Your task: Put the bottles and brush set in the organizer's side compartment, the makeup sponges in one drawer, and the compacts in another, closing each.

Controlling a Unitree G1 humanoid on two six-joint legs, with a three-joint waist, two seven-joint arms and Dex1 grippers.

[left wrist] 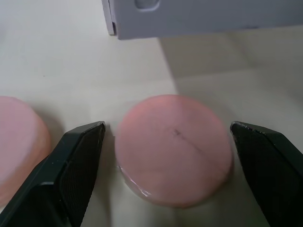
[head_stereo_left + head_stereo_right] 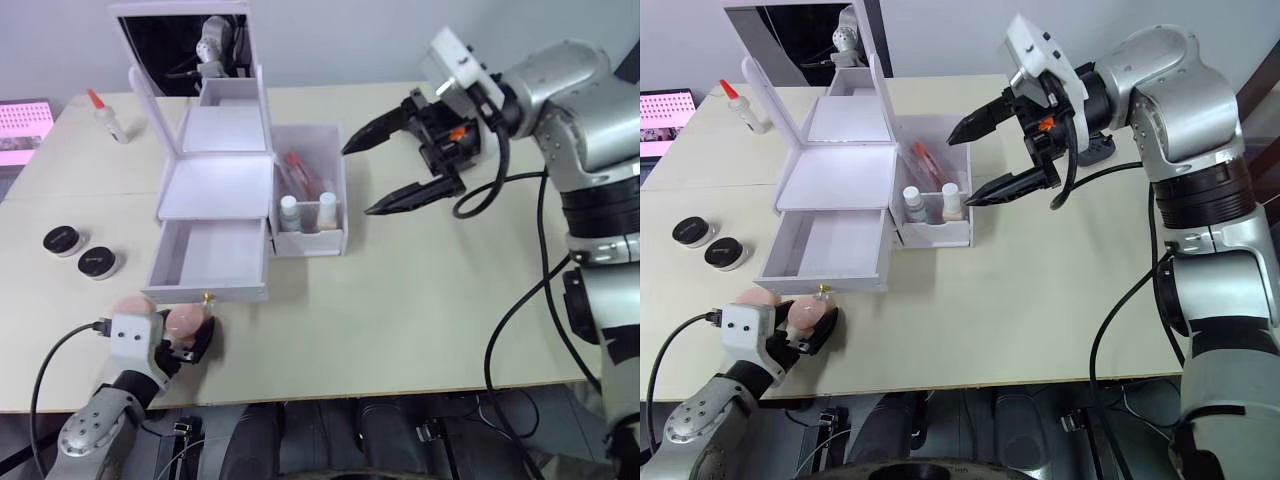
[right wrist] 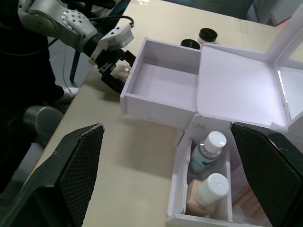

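The white organizer [image 2: 215,185] stands with its mirror lid up and its bottom drawer [image 2: 210,258] pulled out and bare inside. Its side compartment [image 2: 337,170] holds two white-capped bottles [image 2: 289,210] and the brush set [image 2: 297,172]. Two pink makeup sponges [image 2: 185,320] lie in front of the drawer. My left gripper [image 1: 173,161] is open around one sponge [image 1: 173,146], fingers a little apart from it; the other sponge [image 1: 19,142] lies beside it. Two black compacts [image 2: 63,240] sit on the table to the left. My right gripper [image 2: 357,180] hovers open, just right of the side compartment.
A small white bottle with a red cap [image 2: 108,118] stands on the table at the back left. A pink-screened device [image 2: 22,128] lies at the far left edge. Black cables hang from my right arm over the right part of the table.
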